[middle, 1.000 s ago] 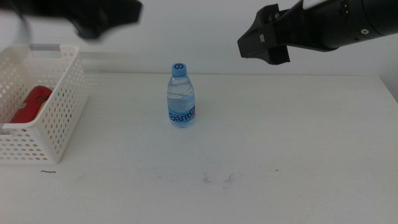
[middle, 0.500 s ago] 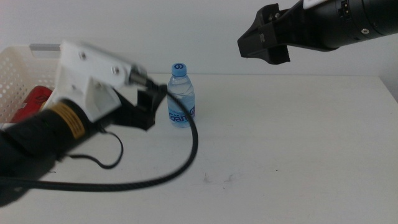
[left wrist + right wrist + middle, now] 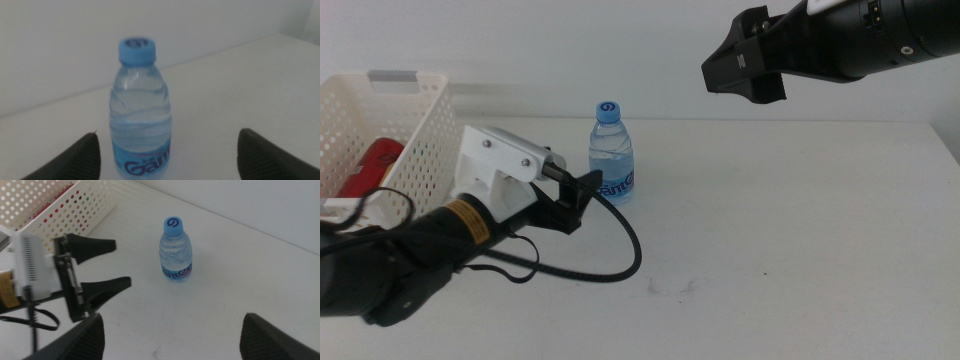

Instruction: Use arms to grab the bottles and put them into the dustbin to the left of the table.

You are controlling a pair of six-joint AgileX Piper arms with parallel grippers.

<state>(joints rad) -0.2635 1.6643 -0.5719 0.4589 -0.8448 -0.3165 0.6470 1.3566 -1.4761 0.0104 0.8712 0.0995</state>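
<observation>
The small clear water bottle [image 3: 612, 155] with a blue cap stands upright on the white table [image 3: 790, 230]. My left gripper [image 3: 583, 197] is low over the table just left of the bottle, open, with its jaws pointing at it and not around it. In the left wrist view the bottle [image 3: 141, 115] stands between and beyond the open left gripper [image 3: 168, 134]. My right gripper [image 3: 745, 66] hangs high at the back right, open and empty [image 3: 172, 316]. A red can [image 3: 375, 165] lies in the white dustbin [image 3: 415, 170]. The yellow bottle is not in view.
The right wrist view shows the bottle [image 3: 176, 252], the left gripper [image 3: 122, 262] and the dustbin [image 3: 75, 202] from above. The left arm's black cable [image 3: 620, 255] loops over the table in front of the bottle. Small scuff marks [image 3: 670, 288] lie near the front.
The left arm came in from the upper left, dropped low and is still moving just left of the bottle with its jaws open. The bottle and the right arm have not moved.
</observation>
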